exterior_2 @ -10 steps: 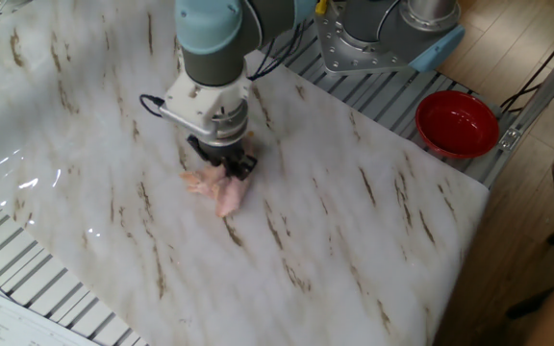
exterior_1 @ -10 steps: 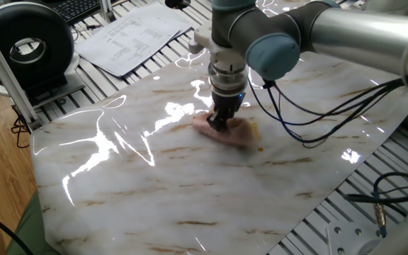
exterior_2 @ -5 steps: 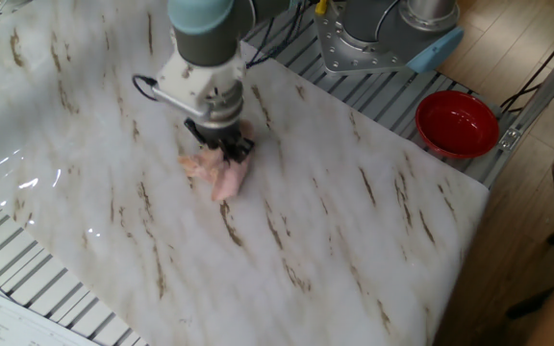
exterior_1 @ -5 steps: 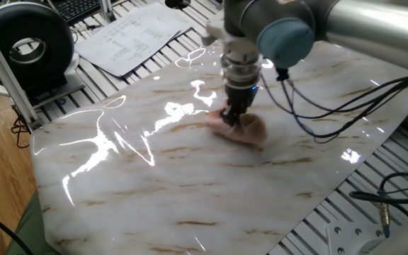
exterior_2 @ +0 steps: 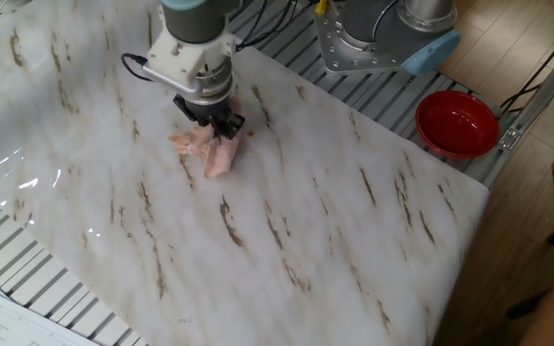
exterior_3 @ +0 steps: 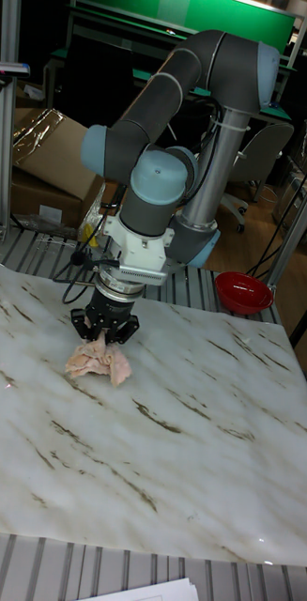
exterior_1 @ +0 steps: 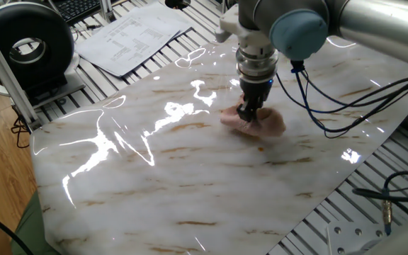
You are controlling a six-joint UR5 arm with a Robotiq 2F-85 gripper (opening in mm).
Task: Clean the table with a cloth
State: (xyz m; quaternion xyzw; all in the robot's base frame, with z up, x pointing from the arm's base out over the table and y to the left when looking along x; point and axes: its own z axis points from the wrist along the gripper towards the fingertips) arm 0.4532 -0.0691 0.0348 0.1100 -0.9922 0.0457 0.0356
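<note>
One fixed view: gripper (exterior_1: 249,115) pointing straight down, lifting the cloth (exterior_1: 258,122), fingers closed on a bunched pinch of pink terry. Cloth hanging over the table (exterior_1: 190,191), toward the far middle of the sheet, with more of it spread to the right of the fingers than to the left. Bright glare streaks across the sheet to the left of the cloth. Printed paper (exterior_1: 129,32) on the ribbed frame beyond the far edge, well apart from the cloth. Black round device (exterior_1: 25,46) at the upper left, off the sheet. Dark cables (exterior_1: 331,113) looping from the wrist over the right part of the sheet.

Other fixed view: gripper (exterior_2: 216,128) again vertical, tips sunk in the cloth (exterior_2: 205,152), clamped on it. Cloth hanging over the table (exterior_2: 306,231) near the edge closest to the arm base, one lobe trailing left, another down toward the camera. Red bowl (exterior_2: 457,123) on the frame past the corner, well apart.

Tall fixed view: gripper (exterior_3: 104,331) directly above the cloth (exterior_3: 97,362), gripping its top folds. Cloth hanging crumpled over the table (exterior_3: 191,451), in the far left part. Bowl (exterior_3: 243,292) behind the far edge, right of the arm.
</note>
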